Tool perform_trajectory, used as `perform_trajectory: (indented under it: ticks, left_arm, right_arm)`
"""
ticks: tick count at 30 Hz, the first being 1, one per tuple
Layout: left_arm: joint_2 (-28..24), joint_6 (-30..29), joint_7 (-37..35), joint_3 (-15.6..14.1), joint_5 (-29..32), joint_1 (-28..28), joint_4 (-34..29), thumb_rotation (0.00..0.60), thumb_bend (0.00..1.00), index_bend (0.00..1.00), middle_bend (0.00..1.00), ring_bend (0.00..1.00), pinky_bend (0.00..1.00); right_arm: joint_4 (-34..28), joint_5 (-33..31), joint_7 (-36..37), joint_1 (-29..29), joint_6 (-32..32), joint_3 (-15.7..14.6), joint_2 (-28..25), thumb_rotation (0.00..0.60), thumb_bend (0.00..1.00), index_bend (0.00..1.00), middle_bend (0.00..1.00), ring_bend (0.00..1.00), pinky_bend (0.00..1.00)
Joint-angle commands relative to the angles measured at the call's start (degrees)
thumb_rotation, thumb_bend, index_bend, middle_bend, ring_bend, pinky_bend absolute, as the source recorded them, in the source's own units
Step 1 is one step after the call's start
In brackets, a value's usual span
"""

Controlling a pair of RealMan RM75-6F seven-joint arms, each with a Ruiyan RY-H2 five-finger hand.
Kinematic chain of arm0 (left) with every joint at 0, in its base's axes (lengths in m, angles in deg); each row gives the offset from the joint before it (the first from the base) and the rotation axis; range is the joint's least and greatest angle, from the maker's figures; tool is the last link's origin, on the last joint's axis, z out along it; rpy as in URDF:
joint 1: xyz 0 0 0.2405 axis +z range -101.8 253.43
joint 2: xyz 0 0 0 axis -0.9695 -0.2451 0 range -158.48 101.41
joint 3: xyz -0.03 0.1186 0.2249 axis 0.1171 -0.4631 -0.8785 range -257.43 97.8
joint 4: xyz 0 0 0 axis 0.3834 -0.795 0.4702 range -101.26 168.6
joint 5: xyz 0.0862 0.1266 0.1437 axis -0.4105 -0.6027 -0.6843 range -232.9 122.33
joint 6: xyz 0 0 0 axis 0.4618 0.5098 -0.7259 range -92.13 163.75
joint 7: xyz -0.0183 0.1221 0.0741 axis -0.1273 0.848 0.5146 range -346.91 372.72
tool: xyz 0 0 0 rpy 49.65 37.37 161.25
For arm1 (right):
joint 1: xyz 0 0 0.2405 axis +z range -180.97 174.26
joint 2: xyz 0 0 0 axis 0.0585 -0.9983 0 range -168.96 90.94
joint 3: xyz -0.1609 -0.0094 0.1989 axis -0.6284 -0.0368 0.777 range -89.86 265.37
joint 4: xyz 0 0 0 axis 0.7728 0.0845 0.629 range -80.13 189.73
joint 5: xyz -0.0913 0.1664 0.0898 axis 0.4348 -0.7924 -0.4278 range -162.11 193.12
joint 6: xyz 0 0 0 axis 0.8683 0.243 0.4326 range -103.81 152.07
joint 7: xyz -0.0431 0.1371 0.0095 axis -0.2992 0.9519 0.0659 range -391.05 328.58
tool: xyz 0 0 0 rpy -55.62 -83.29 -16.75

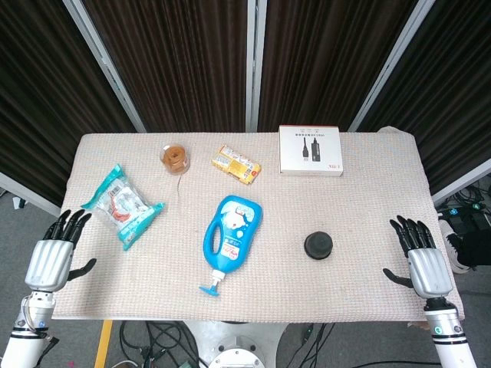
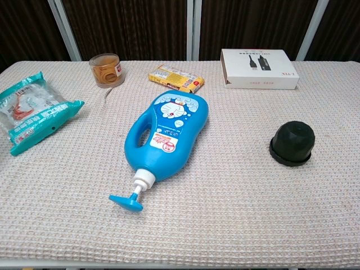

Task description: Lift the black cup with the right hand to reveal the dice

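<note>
Nothing done yet: the cup [image 1: 317, 245] sits upside down right of the bottle [image 1: 232, 234], untouched. Your right hand [image 1: 420, 254] rests empty, fingers spread, at the table edge; reach, grasp, lift.

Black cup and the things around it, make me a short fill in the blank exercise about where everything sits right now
1. The black cup stands mouth-down on the table, nearer the robot's ____ hand.
2. The blue pump bottle lies on its ____, nozzle toward the robot.
3. The right hand holds ____, fingers apart.
4. The white box lies at the table's ____ edge, beyond the cup.

Missing words: right; side; nothing; far
</note>
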Motion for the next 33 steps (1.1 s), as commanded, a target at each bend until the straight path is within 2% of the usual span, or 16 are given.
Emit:
perform_trajectory:
  ticks: [1,8,13,20,27,33]
  left_arm:
    - [0.03,0.01,-0.03,-0.04,-0.08,-0.02,-0.01,0.600,0.17,0.10,0.07,0.00,0.19]
    - [0.21,0.24,0.05,-0.28,-0.36,-0.11,-0.22,0.600,0.17,0.10,0.07,0.00,0.19]
    - [0.27,0.70,-0.44,-0.12,-0.22,-0.43,-0.07,0.600,0.17,0.10,0.07,0.00,0.19]
    - [-0.05,0.12,-1.01,-1.13,-0.85,0.36,0.14,0.600,0.17,0.10,0.07,0.00,0.19]
    - [-0.29,0.01,-2.23,-1.50,-0.87,0.81,0.90,0.600,0.17,0.10,0.07,0.00,0.19]
    - [-0.62,-0.44,-3.98,-1.21,-1.10,0.89,1.89,0.600,0.18,0.10,0.07,0.00,0.19]
  right_arm:
    - [0.09,-0.10,0.08,-0.03,-0.06,-0.02,0.07,0.600,0.01,0.00,0.03,0.00,0.00]
    - [-0.24,-1.06,3.16,0.28,-2.53,-0.61,-0.13,0.600,0.01,0.00,0.03,0.00,0.00]
    - [-0.69,-1.91,2.54,0.93,-3.93,-0.23,0.36,0.600,0.01,0.00,0.05,0.00,0.00]
    - [-1.16,-2.36,4.81,2.95,-8.35,-0.64,1.67,0.600,0.01,0.00,0.07,0.00,0.00]
    - [-1.95,-4.35,1.87,5.86,-12.30,0.96,4.35,0.600,0.02,0.00,0.08,0.00,0.00]
    - [-1.45,-7.17,2.51,8.72,-17.17,2.28,7.95,0.600,0.04,0.00,0.09,0.00,0.00]
